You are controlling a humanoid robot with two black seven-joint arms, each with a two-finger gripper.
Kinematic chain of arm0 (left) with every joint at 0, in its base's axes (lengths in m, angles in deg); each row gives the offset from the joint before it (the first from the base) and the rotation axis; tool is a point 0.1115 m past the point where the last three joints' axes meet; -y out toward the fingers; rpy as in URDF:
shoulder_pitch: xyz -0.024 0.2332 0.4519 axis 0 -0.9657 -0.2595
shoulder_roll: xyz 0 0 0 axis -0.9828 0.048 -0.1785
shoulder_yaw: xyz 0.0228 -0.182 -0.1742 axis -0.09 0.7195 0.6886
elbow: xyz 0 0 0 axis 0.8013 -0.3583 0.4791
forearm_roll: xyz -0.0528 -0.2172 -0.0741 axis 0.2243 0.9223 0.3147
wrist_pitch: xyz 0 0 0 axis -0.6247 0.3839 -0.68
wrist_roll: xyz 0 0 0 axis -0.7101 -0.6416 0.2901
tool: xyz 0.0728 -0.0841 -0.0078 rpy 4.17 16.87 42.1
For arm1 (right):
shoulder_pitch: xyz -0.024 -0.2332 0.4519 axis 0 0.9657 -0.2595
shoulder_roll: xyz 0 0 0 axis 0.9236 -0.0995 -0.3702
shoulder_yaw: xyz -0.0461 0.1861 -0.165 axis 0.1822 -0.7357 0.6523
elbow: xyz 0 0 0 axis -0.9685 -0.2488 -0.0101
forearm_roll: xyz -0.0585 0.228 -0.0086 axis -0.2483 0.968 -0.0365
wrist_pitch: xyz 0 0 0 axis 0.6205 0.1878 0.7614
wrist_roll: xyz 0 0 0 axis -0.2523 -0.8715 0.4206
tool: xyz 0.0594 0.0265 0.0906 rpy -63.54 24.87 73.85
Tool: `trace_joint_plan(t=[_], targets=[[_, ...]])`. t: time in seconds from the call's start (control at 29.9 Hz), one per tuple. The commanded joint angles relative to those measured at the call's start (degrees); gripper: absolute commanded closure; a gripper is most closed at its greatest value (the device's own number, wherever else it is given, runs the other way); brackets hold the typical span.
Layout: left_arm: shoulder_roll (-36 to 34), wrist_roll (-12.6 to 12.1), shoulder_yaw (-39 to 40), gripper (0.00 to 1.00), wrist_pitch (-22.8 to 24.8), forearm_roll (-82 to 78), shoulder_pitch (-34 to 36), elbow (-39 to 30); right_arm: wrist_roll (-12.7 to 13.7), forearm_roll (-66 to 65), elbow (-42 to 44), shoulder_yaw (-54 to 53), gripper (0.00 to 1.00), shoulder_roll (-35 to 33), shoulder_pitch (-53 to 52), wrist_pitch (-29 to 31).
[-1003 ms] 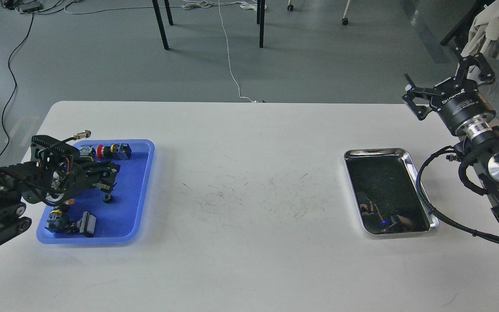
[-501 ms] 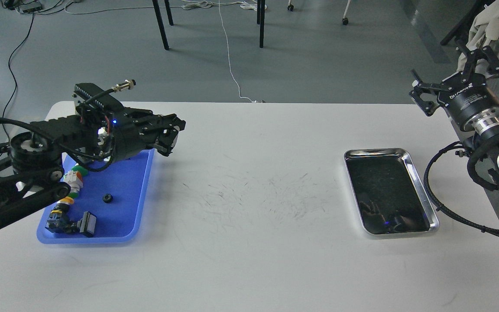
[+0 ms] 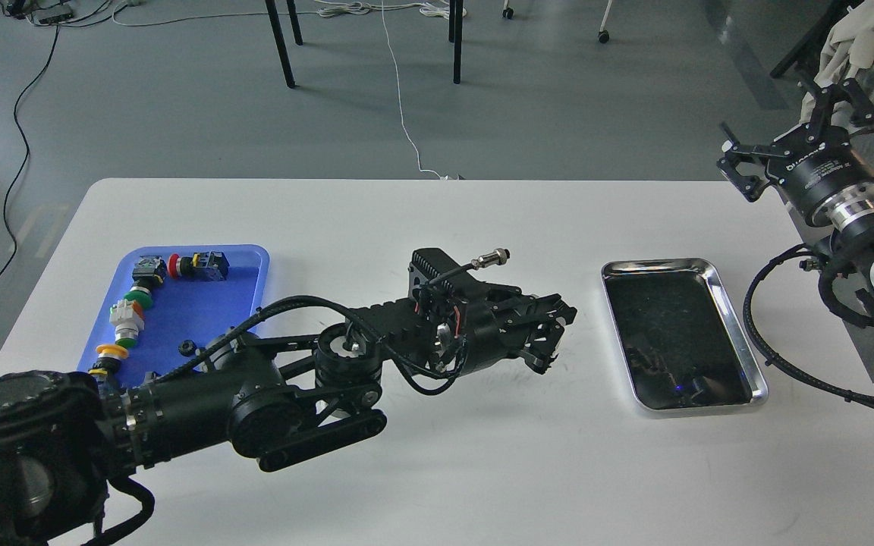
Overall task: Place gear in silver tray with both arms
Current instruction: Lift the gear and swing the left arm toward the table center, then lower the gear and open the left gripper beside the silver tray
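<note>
A white table (image 3: 437, 455) with rounded corners carries everything, its middle marked with fine dark scuffs. Near its left edge lies a blue plastic tray (image 3: 251, 303) holding small push-button parts along its left side and far end, plus a small black ring. Towards the right edge, well apart from the blue one, lies the silver tray (image 3: 733, 326), long side running front to back.

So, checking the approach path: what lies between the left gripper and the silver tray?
Nothing: the head view shows only bare white table between the left gripper and the silver tray.
</note>
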Motion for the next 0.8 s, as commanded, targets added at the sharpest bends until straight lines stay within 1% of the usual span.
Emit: trace_joint_plan(t=[0.0,0.03,0.1,0.27,0.5,0.77], targets=[[1.02,1.39,-0.07,0.88,-4.47,-0.04,-1.47,7.82,0.04,0.0,0.01,0.51,0.01,-0.08,-0.54,-0.08],[1.02,1.65,-0.07,0.88,-5.52,-0.04,-1.82,9.23,0.04,0.0,0.01,0.6,0.01,-0.08,-0.8,-0.08],[1.02,1.48,0.02,0.88,-6.85,0.05,-2.0,9.68,-0.05,0.0,0.01,0.69,0.01,-0.17,-0.89,-0.08],[1.02,1.65,0.11,0.88,-7.82,0.05,-2.88,9.33,-0.05,0.0,-0.07,0.69,0.01,-1.13,-0.72,0.0],[1.02,1.57,-0.51,0.87,-8.0,-0.56,-8.94,9.33,-0.05,0.0,-0.16,0.69,0.01,-1.57,-0.72,0.09],[1.02,1.3,-0.51,0.85,-8.17,-1.0,-11.32,8.71,-0.05,0.0,-0.34,0.69,0.01,-1.84,-0.72,0.09]])
